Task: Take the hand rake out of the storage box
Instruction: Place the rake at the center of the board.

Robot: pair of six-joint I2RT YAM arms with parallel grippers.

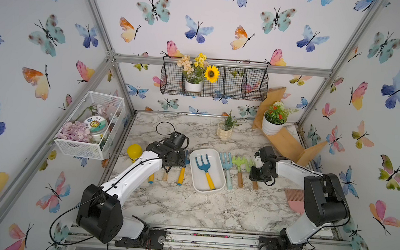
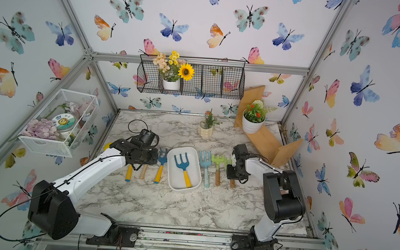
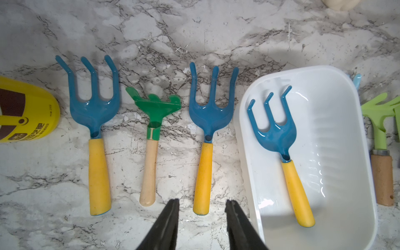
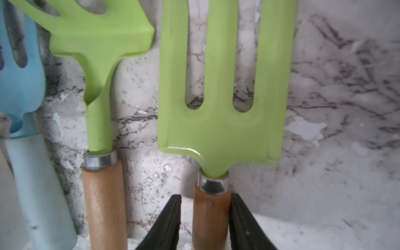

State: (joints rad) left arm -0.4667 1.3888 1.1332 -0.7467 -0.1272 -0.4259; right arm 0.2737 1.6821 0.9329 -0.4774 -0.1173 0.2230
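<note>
Nearest me was bare counter point(image 1: 187, 210). Just past it my left pincer point(image 3: 202, 200) hovered released, nothing between its jaws, over the handle end of a blue rake point(image 3: 211, 116) lying just left of the box point(image 1: 218, 166). My right pincer point(image 4: 205, 195) straddled the green fork's point(image 4: 218, 134) wooden handle, with a gap on one side, so it wasn't gripping. The box sat between the arms with the hand rake point(image 1: 205, 166) lying inside, yellow handle toward me, blue tines away. Farther back were a cream pot point(image 1: 224, 132) and a wire basket point(image 1: 246, 85).

seven hand tools point(image 3: 272, 127), one storage box point(image 3: 337, 134)
</note>
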